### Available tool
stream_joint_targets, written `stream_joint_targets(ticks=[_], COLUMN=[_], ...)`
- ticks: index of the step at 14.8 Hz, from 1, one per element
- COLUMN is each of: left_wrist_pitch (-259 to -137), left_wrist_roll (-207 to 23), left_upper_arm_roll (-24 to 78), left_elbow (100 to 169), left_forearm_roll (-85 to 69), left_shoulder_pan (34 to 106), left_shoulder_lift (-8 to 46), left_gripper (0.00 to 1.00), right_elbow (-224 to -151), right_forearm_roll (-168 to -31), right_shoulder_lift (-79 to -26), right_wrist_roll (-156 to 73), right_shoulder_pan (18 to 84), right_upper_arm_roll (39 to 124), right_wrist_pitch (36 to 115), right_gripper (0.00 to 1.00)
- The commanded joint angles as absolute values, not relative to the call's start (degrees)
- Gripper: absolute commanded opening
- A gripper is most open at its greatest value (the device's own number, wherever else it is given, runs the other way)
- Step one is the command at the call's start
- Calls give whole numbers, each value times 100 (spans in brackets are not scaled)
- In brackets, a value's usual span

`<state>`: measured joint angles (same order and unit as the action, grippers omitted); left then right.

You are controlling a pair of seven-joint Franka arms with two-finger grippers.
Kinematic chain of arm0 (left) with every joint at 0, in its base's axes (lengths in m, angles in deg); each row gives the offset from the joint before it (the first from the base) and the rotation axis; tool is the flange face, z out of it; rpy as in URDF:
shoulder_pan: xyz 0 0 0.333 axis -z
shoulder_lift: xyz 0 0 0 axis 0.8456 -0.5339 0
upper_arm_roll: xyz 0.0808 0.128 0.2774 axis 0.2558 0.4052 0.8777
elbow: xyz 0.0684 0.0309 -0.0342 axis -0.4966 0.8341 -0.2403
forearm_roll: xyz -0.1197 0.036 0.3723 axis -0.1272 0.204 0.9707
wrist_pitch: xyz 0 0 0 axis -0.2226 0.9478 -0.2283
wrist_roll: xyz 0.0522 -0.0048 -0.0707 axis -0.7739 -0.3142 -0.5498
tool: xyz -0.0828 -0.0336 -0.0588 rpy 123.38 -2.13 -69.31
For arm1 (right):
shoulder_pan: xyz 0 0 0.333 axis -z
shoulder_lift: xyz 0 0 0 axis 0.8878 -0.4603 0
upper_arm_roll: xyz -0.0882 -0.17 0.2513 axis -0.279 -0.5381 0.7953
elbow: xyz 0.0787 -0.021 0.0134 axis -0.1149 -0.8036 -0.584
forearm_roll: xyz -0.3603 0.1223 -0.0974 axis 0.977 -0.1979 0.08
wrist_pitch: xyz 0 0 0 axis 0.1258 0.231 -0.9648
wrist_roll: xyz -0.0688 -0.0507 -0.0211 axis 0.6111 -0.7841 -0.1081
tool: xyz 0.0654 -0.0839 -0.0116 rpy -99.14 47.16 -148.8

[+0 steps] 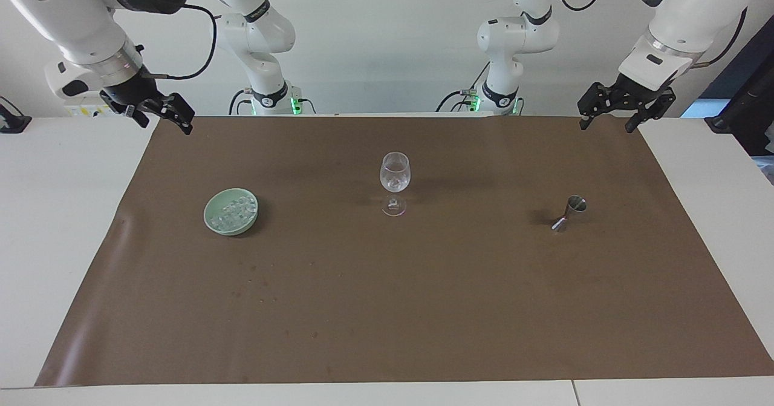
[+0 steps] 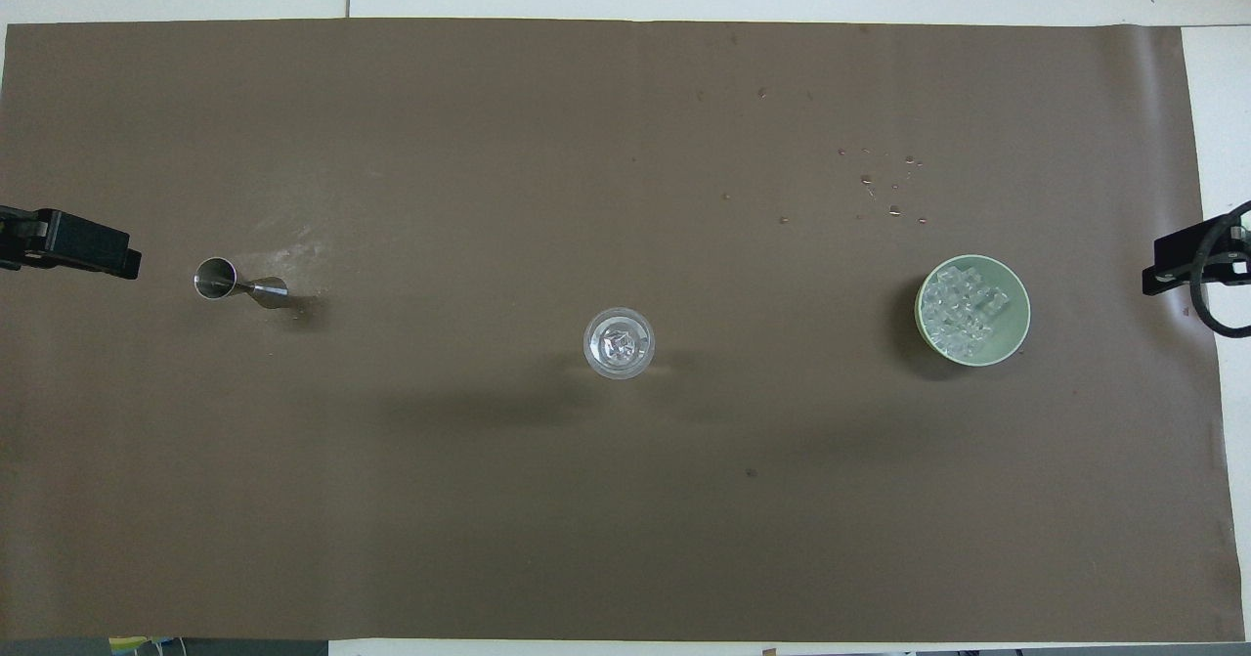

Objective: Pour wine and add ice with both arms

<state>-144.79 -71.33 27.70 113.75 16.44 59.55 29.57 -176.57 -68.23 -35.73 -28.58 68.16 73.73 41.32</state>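
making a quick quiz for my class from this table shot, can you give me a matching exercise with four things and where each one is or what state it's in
Things:
1. wine glass
2. green bowl
3. jigger
4. left gripper

Places or states:
A. toward the left arm's end of the brown mat
B. holds a heap of ice
C. open and empty, over the mat's short side
D. upright mid-mat, ice inside

Pairs: 1-D, 2-B, 3-A, 4-C

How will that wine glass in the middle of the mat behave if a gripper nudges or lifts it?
The wine glass stands on a thin stem over a small foot, so a push at the bowl would probably tip it. Its clear, smooth wall looks slippery and fragile; grip gently. The ice already in the bowl likely makes it a bit top-heavy.
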Motion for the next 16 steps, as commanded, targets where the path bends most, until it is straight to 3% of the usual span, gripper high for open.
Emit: stream_joint_targets(ticks=[1,16], left_wrist_pitch=[-14591,-14530], left_wrist_roll=[-7088,-7115], left_upper_arm_roll=[2799,2808], left_elbow=[11478,11495], left_forearm_roll=[1769,1760], left_shoulder_pan=[6011,5958], left_shoulder_lift=[3022,3030], left_gripper=[100,100], right_elbow=[-17561,-17553], right_forearm_roll=[-6711,-6703], right_shoulder_lift=[-3643,-3608], right_wrist_roll=[-3049,-3049], right_shoulder_pan=[6787,6787], right_upper_arm_roll=[7367,7385], right_wrist_pitch=[4179,4162], right_gripper=[100,100])
